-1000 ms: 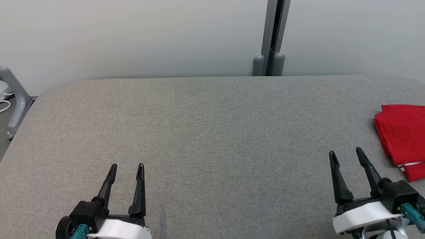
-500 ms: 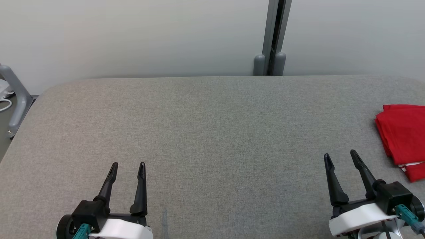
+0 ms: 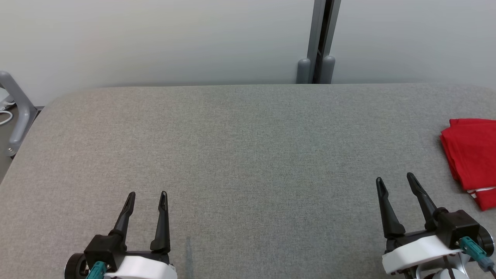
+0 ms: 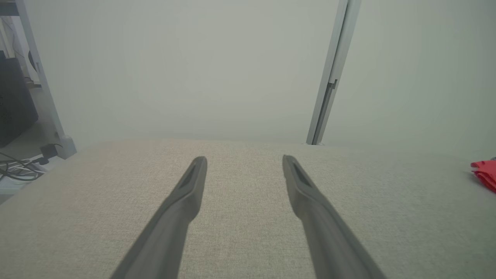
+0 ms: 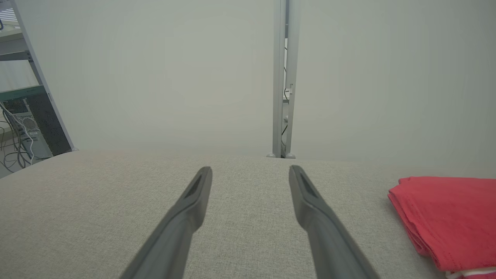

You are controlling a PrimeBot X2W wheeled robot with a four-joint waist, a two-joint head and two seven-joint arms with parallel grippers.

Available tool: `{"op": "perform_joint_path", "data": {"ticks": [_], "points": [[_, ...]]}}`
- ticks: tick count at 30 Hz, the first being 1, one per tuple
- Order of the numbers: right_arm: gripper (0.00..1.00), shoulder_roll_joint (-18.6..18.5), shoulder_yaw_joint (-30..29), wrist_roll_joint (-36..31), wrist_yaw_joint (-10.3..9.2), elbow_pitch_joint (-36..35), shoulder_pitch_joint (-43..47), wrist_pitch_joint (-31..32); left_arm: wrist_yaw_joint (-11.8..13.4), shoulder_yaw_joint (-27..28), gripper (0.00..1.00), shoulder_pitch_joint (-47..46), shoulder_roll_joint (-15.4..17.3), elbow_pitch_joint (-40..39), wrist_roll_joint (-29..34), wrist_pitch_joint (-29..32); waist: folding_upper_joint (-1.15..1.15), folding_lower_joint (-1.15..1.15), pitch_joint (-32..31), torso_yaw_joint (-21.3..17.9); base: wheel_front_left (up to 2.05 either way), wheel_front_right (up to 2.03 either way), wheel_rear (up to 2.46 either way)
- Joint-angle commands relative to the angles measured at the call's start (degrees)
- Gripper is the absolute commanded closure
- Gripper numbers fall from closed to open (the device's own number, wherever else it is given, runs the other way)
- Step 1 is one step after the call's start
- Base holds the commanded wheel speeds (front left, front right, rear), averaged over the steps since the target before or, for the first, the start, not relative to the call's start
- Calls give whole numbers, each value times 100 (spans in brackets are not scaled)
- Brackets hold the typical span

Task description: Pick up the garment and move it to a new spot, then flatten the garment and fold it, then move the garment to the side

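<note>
The garment (image 3: 471, 155) lies folded at the right edge of the grey bench (image 3: 248, 147), partly cut off by the head view's right border. It is a compact red bundle with a strip of red-and-white trim (image 3: 480, 190) at its near end. No letters or number can be seen on it as it lies. Its long axis runs near to far, along the bench's right side.

The right claw (image 3: 394, 177) hangs over the near right part of the bench with its two fingers spread apart and nothing between them. The garment sits just to its right and a little farther away, apart from the fingers, which point far and slightly left. The left claw (image 3: 147, 193) is at the near left, well apart from the garment, likewise parted and empty.

The garment looks folded and already set aside, so the task seems close to done. Any further nudge would fall to the right arm, swinging rightward.
</note>
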Motion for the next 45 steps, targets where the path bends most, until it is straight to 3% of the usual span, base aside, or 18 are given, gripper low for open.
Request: {"op": "perform_joint_path", "data": {"ticks": [1, 12, 35, 36, 41, 45], "points": [[0, -11, 11, -18, -2, 16, -36, -23, -22, 18, 0, -30, 25, 14, -56, -7, 0, 0, 4, 2, 0, 0, 0], [0, -19, 84, -8, -2, -10, -52, -23, -161, 111, 0, 37, 24, 122, -529, -7, 0, 0, 10, 32, 0, 0, 0], [0, -111, 300, 109, -2, -7, -16, -24, -209, 235, 0, 44, 25, 255, -819, -7, 0, 0, -40, 164, 0, 0, 0], [100, -72, 314, 77, 0, -18, -2, 0, -202, 216, 100, 21, -1, 260, -822, 1, 0, 0, -39, 165, 0, 0, 0], [100, -23, 337, 97, 1, 206, 180, 23, -202, 193, 100, 158, -43, 500, -845, 35, 0, 0, -39, 165, 0, 0, 0], [100, -21, 227, 580, 1, 162, 197, 131, -250, 216, 100, 71, -40, 530, -1255, 164, 0, 0, -42, 142, 0, 0, 0]]}}
